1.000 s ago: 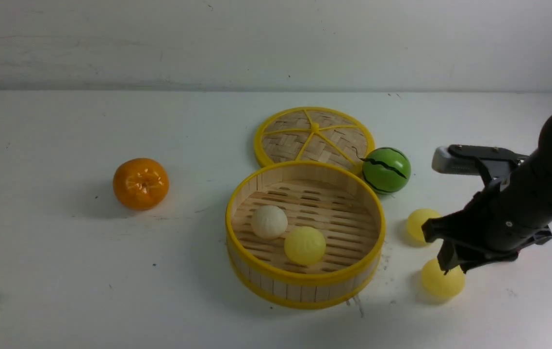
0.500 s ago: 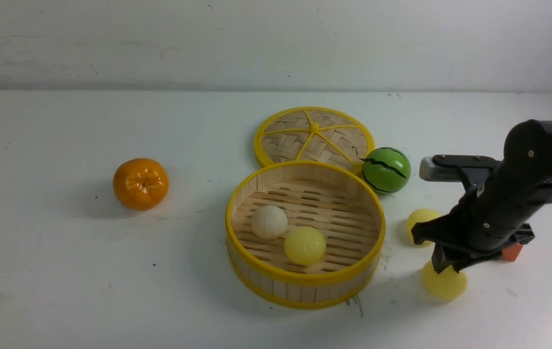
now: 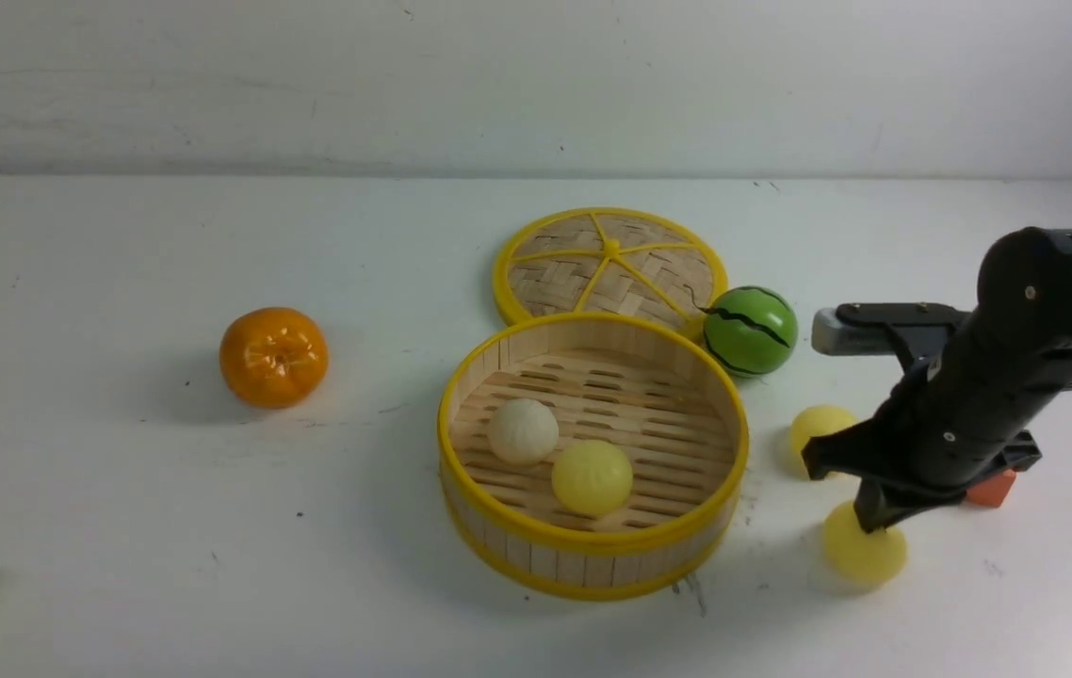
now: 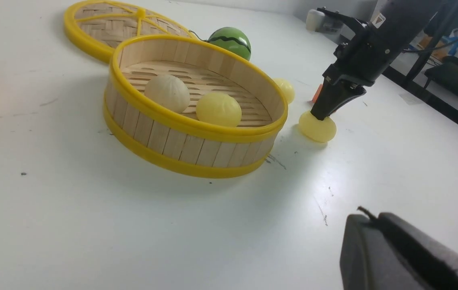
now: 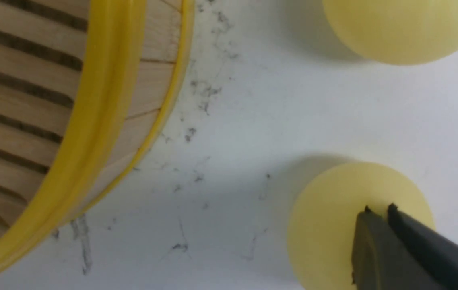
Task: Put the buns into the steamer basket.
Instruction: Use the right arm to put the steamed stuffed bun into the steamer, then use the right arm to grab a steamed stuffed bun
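while the left gripper (image 4: 368, 217) hangs with fingers together, steamer basket (image 3: 592, 551) mid-table holding an off-white bun (image 3: 522, 430) and a yellow bun (image 3: 592, 476), two more on the table (image 3: 121, 518) to its right, far bun (image 3: 814, 428), near bun (image 3: 864, 556) touched on top by the right gripper (image 3: 868, 525), fingertips pressed together, gripping nothing

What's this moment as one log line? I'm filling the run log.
steamer basket: white bun, yellow bun | table: far bun, near bun | right gripper: shut, tips over near bun | left gripper: shut
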`<state>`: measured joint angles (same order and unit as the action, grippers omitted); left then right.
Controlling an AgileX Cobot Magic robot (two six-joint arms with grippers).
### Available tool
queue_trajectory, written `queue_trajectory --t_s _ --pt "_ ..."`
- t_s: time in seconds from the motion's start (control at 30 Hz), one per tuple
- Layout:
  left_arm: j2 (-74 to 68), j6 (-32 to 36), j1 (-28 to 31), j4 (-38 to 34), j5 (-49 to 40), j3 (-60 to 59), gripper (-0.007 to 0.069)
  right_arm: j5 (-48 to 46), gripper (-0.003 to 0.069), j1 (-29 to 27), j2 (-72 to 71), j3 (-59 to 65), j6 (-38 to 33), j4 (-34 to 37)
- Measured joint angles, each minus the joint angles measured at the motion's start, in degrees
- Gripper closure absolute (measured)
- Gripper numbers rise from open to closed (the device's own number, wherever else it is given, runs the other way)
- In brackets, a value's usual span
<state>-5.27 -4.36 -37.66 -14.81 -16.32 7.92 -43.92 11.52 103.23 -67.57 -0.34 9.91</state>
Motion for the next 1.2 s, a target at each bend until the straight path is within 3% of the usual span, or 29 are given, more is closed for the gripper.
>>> queue_trajectory --t_s 0.13,0.33,0.47,0.8,1.0,1.03,1.2 --pt "0.0 0.0 0.0 0.0 -0.04 0.0 0.0603 -3.96 0.0659 0.64 -4.4 -3.09 -0.54 0.0" --pt "0.0 0.0 0.0 0.0 -0.04 0.0 0.0596 -5.37 0.0657 6.25 -7.73 -12.14 -0.77 1.1" --pt "0.0 0.0 0.0 0.0 -0.04 0.0 0.0592 -5.29 0.0657 10.9 -2.17 -19.39 -0.87 1.36" --pt "0.0 0.0 0.0 0.0 -0.04 0.0 0.0582 -5.35 0.0624 11.33 12.56 -25.17 -0.87 1.07" --pt "0.0 0.0 0.0 0.0 -0.04 0.0 0.0575 -5.5 0.046 11.33 12.95 -26.04 -0.74 1.07" --pt "0.0 0.0 0.0 0.0 -0.04 0.0 0.0571 -6.24 0.0361 11.33 12.35 -26.66 -0.38 1.07" --pt "0.0 0.0 0.0 0.0 -0.04 0.0 0.0565 -10.47 0.014 11.33 6.57 -27.54 -0.08 -1.25"
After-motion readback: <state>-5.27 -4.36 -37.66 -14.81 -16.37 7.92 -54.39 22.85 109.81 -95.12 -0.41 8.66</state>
